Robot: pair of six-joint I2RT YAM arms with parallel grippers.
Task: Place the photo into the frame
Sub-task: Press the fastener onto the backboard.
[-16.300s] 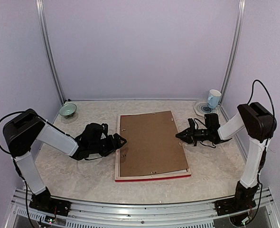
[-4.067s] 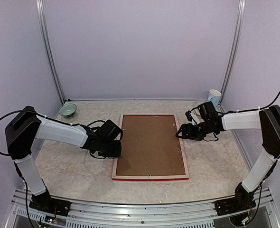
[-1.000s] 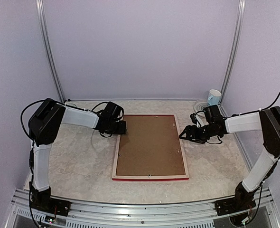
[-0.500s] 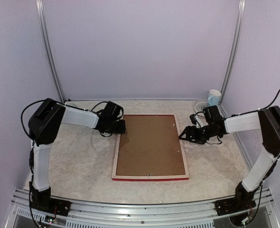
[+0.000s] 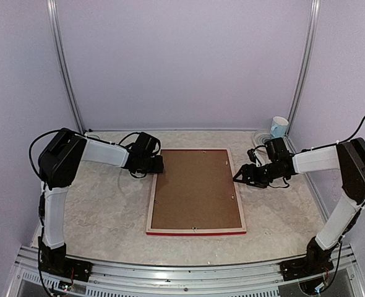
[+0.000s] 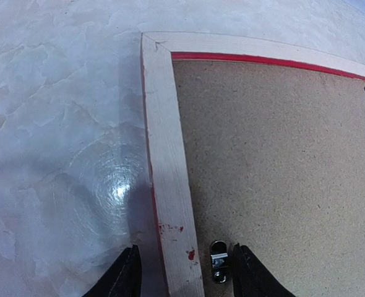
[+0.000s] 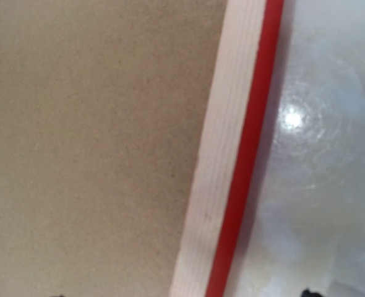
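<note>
Frame [image 5: 196, 231] lies mid-bench [image 5: 96, 204], pale wood back up, with a brown backing board [image 5: 195, 189] inside it. Left pincer [image 6: 185, 276] is at its 11 o'clock corner, partly open, fingers astride the rail and a metal clip [image 6: 218, 261], gripping nothing. Right pincer [image 5: 237, 176] is at 2 o'clock over the right rail — spread wide, empty.

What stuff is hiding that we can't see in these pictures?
The photo: in no view; the brown backing board covers the back of the frame, so anything under it is hidden.
The right gripper: right wrist view, jaws almost wholly cut off by the bottom edge.
The left gripper: left wrist view, only the jaws' tips show, at the bottom edge.
</note>
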